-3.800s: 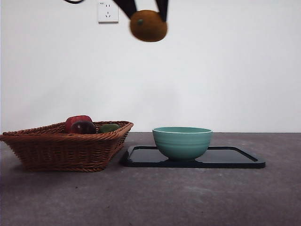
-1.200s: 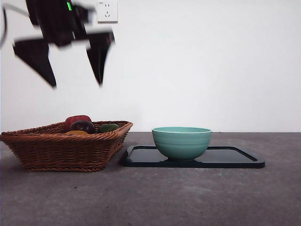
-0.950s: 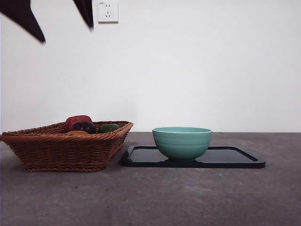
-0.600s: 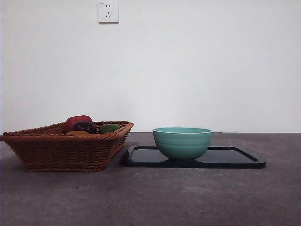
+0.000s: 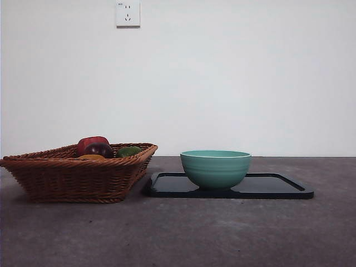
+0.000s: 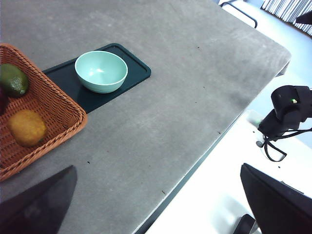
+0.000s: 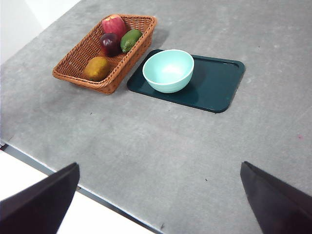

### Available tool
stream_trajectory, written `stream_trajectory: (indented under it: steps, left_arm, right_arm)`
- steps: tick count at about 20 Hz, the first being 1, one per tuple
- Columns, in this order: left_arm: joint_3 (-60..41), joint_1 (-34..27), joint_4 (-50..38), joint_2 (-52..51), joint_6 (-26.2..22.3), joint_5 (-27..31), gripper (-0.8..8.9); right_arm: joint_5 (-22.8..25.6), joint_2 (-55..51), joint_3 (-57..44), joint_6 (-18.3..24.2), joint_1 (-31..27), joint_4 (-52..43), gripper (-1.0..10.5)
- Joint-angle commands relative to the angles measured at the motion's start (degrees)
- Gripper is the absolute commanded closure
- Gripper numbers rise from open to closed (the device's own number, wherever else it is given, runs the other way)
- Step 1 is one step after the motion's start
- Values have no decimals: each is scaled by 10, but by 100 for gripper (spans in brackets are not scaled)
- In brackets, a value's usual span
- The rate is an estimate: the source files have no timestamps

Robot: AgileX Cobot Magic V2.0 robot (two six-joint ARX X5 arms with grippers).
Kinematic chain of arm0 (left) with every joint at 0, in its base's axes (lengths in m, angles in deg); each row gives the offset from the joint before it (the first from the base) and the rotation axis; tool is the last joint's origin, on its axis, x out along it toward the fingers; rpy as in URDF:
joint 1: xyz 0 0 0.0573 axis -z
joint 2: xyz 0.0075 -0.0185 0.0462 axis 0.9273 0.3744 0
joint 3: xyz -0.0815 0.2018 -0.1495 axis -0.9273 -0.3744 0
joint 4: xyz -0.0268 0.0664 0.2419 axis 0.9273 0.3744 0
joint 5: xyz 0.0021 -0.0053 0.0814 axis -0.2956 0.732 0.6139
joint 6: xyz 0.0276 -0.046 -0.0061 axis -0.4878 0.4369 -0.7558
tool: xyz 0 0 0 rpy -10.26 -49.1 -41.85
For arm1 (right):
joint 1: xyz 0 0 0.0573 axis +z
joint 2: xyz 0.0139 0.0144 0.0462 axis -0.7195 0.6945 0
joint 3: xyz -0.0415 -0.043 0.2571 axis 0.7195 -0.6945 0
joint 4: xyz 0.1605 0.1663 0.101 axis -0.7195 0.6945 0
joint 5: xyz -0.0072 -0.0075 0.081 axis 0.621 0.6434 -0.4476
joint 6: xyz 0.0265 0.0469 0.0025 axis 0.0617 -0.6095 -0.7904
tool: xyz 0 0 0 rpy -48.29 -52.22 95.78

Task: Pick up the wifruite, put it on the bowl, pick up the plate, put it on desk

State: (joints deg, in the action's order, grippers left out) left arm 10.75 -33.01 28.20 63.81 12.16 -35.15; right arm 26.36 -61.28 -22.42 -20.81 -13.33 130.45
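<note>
Desk (image 7: 161, 141), wifruite (image 7: 97, 68) lengthwise along basket (image 7: 73, 61) wall; both claws spread, empty.

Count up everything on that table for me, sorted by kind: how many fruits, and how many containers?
Fruits: 4, namely the wifruite, a red fruit, a dark purple fruit and a green fruit, all in the basket.
Baskets: 1, the basket.
Bowls: 1, the bowl, empty.
Trays: 1, the tray, under the bowl.
Total: 7.
</note>
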Motion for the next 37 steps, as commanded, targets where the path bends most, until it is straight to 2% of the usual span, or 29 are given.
stream_trajectory:
  steps: [1,10,14,18,24,28,30,37]
  left_arm:
    - [-2,4,-8,-29,-2,-2,189]
    - [-3,4,-10,-42,2,-1,188]
    - [-3,4,-10,-42,1,-1,188]
    - [-3,4,-10,-42,1,-1,188]
    - [-3,4,-11,-42,1,-1,188]
    - [-3,4,-11,-42,1,-1,188]
    - [-3,4,-11,-42,1,-1,188]
    - [-3,4,-11,-42,1,-1,188]
  right_arm:
    - [1,2,6,-14,4,41,348]
    - [0,6,6,-21,5,41,348]
    - [-15,41,6,-31,4,41,348]
    - [-20,116,6,-33,5,41,349]
    - [-31,283,6,-33,5,36,348]
    - [-35,376,6,-34,5,-67,348]
    - [-60,420,8,-48,4,-129,349]
    - [-93,568,53,-79,-7,-196,349]
